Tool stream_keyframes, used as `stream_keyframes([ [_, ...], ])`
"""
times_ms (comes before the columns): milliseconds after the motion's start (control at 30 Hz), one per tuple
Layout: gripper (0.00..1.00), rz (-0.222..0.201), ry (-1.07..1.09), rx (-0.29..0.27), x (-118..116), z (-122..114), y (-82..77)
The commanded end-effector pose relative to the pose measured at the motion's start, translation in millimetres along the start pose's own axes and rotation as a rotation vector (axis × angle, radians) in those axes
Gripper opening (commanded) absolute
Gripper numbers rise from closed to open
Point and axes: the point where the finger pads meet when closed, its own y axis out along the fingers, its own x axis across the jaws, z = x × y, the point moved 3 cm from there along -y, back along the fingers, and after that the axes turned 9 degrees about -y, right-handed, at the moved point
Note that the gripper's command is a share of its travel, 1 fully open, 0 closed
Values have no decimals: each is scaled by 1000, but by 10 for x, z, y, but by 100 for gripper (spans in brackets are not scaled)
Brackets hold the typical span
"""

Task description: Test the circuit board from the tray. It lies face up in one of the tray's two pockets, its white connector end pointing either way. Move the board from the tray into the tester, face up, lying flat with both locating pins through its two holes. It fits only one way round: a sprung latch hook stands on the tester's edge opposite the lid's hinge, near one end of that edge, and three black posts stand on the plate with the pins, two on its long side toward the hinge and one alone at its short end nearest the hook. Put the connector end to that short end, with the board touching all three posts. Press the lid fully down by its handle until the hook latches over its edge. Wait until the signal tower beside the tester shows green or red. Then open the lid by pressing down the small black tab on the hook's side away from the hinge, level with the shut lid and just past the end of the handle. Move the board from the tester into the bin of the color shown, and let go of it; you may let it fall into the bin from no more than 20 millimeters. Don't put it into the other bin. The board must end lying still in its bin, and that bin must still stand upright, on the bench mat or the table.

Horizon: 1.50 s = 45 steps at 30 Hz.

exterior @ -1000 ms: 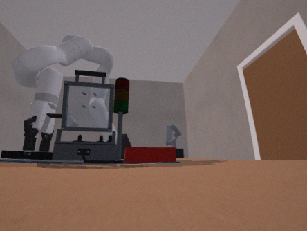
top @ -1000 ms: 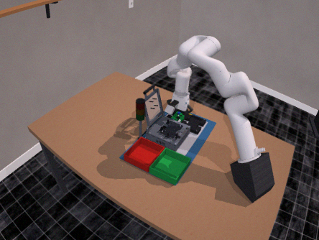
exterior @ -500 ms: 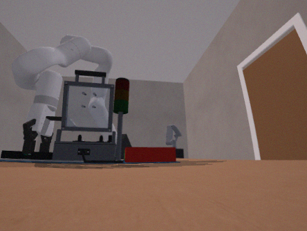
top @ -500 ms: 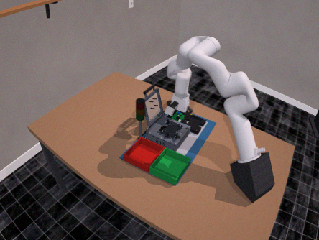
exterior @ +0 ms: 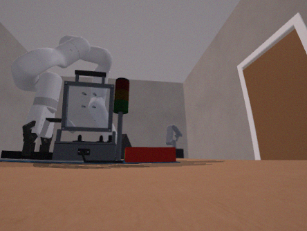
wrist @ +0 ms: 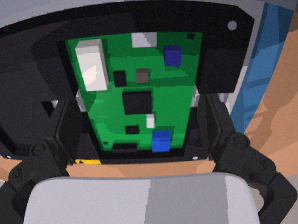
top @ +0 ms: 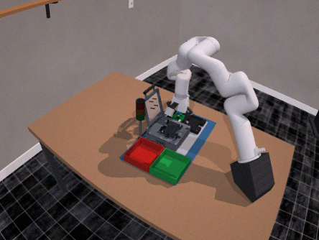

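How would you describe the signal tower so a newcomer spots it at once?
Start at the blue bench mat on the brown table. By the tester's raised lid stands a thin grey pole. Its dark, banded, unlit column is the signal tower, the only upright cylinder there.

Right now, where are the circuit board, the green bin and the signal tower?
circuit board (wrist: 136,99), wrist view, its green face beside the black chip.
green bin (top: 169,164), top view, its inner floor.
signal tower (exterior: 122,95), exterior view, its middle lamp segment.

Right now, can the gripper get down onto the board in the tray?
Probably yes. The gripper is open directly over the circuit board, fingers flanking its sides in the tray pocket, with nothing between them and the board.
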Motion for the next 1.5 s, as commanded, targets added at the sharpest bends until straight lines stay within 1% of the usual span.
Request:
stream_keyframes([
  [0,100,-1,0,-1,6,-5,-5],
  [33,100,-1,0,-1,6,-5,-5],
  [67,95,-1,0,-1,6,-5,-5],
  [500,95,-1,0,-1,6,-5,-5],
  [533,89,-1,0,-1,6,-5,-5],
  [900,89,-1,0,-1,6,-5,-5],
  [933,85,-1,0,-1,6,-5,-5],
  [1367,85,-1,0,-1,6,-5,-5],
  [1400,81,-1,0,-1,6,-5,-5],
  [1467,81,-1,0,-1,6,-5,-5],
])
